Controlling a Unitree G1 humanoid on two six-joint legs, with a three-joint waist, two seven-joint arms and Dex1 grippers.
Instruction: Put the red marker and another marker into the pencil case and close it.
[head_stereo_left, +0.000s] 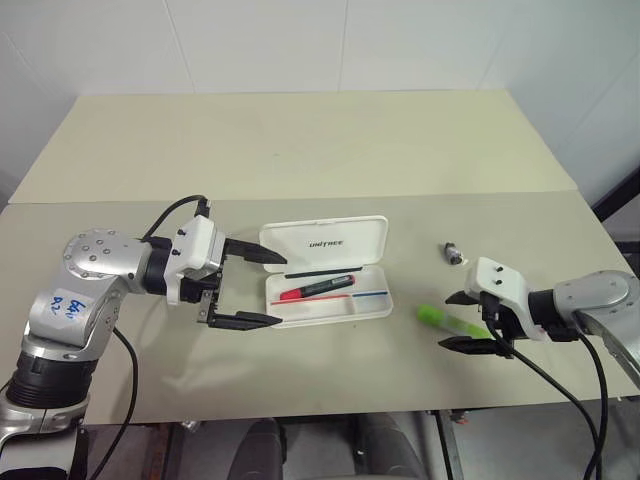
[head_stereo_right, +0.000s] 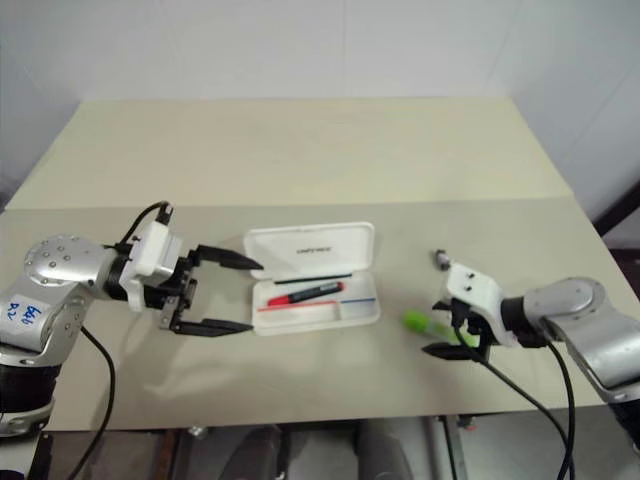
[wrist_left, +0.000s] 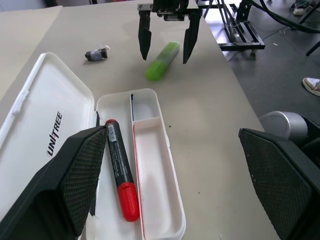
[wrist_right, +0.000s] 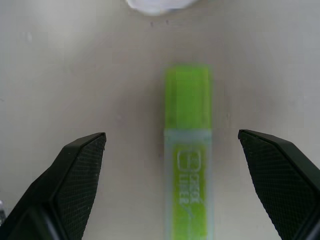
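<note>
two grippers stand open over the table: left gripper (head_stereo_left: 246, 287) beside the open pencil case (head_stereo_left: 325, 243) holding the red marker (head_stereo_left: 316, 289), right gripper (head_stereo_left: 467, 320) straddling the green highlighter (head_stereo_left: 447, 322) near the front edge, apparently to grasp it.

Both arms are built of rounded silver-grey metal segments joined by black collars. The left arm (head_stereo_left: 90, 275) shows a domed joint cap dotted with small screw holes, and below it a blue label with handwritten marks. A black cable loops from the left wrist block over the arm, and another hangs down beside the forearm. The left hand (head_stereo_left: 250, 287) has a white housing and two flat, pointed black fingers (wrist_left: 65, 185) with a fine cross-hatched pad texture. The right hand (head_stereo_left: 463, 320) has the same white housing and black fingers, and black cables trail from the right arm (head_stereo_left: 590, 300).
</note>
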